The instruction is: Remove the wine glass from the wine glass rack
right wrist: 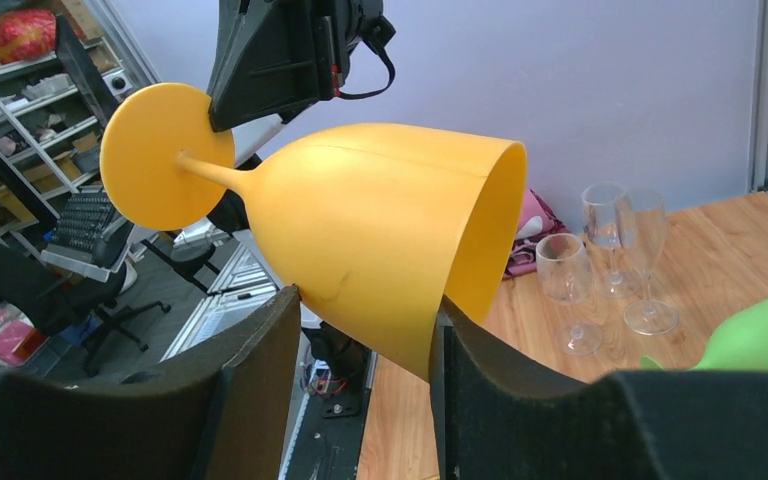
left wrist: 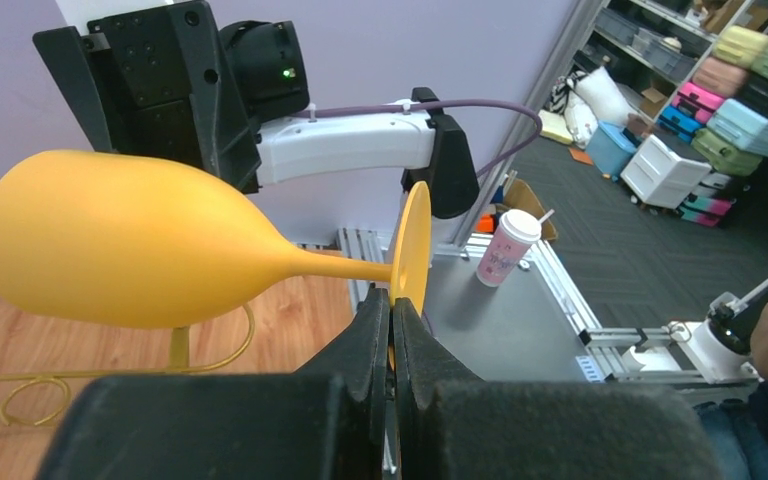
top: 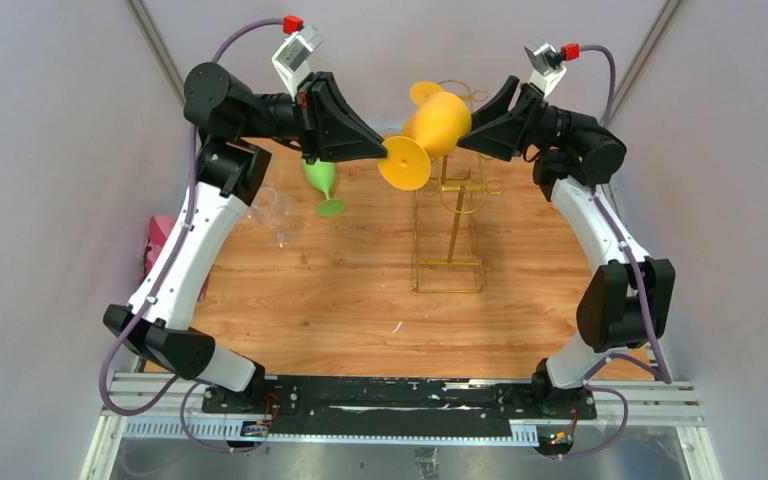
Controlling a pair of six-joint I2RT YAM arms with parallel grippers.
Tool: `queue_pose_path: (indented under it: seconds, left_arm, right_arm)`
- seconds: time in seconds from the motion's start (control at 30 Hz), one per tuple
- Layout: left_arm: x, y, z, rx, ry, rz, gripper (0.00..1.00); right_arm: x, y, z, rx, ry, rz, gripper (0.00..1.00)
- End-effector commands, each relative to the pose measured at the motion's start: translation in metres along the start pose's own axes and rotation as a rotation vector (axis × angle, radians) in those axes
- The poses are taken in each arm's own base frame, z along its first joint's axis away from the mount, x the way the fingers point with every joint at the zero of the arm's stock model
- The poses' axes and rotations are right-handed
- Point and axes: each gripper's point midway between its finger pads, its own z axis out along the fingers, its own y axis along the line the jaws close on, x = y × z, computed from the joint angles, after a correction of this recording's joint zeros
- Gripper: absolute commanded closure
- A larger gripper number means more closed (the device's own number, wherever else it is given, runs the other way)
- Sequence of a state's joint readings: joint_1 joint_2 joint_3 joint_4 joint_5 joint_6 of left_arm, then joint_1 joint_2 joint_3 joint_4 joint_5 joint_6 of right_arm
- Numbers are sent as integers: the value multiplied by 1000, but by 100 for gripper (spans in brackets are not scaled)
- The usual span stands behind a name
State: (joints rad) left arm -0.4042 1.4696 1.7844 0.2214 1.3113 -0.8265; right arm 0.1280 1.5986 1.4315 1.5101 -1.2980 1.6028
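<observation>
Gold rack, clear glasses on wooden table

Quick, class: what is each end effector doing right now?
Left end effector: closed, pinching the wine glass by its foot.
Right end effector: closing on its bowl.

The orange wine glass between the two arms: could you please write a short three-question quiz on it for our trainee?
1. True or false: the orange wine glass stands upright on the table.
2. Which part of the glass does the left gripper pinch? A: the bowl. B: the stem. C: the rim of the foot.
3. Which part of the glass sits between the fingers of the right gripper?

Key
1. False: it is held on its side in the air.
2. C.
3. The bowl.
</observation>
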Motion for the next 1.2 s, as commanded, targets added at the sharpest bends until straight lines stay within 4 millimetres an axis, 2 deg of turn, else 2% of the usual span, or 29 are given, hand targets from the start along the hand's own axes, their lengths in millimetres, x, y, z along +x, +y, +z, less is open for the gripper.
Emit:
queue_pose_path:
  seconds: [0.0, 0.27, 0.4, 0.5, 0.77, 0.87, 0.93, 1.07, 1.13, 1.17]
  left_arm:
    - [-6, -23, 0, 32, -6, 60, 100]
    - [-11, -12, -14, 8, 12, 86, 100]
    - [-9, 2, -21, 9, 42, 87, 100]
    - [-10, 21, -28, -14, 45, 51, 100]
    - [3, 92, -38, -69, 37, -109, 100]
    - [5, 102, -37, -79, 29, -121, 100]
    - [4, 98, -37, -80, 27, -104, 100]
    - [-4, 81, -37, -83, 16, -71, 100]
    - [-8, 69, -37, -87, 8, -47, 100]
    - [-8, 65, -37, -89, 4, -45, 100]
  right_arm:
    - [-3, 32, 15, -90, 38, -162, 52]
    - [0, 71, 17, -119, 47, -243, 64]
    - [2, 86, 16, -127, 54, -266, 65]
    - [2, 101, 15, -135, 58, -295, 65]
    - [4, 151, 12, -155, 55, -401, 68]
    - [3, 153, 12, -139, 60, -402, 74]
    - [3, 146, 12, -111, 67, -369, 82]
    - [5, 127, 12, -44, 72, -326, 91]
    - [4, 118, 12, -11, 67, -310, 100]
    - [3, 114, 12, 6, 63, -300, 100]
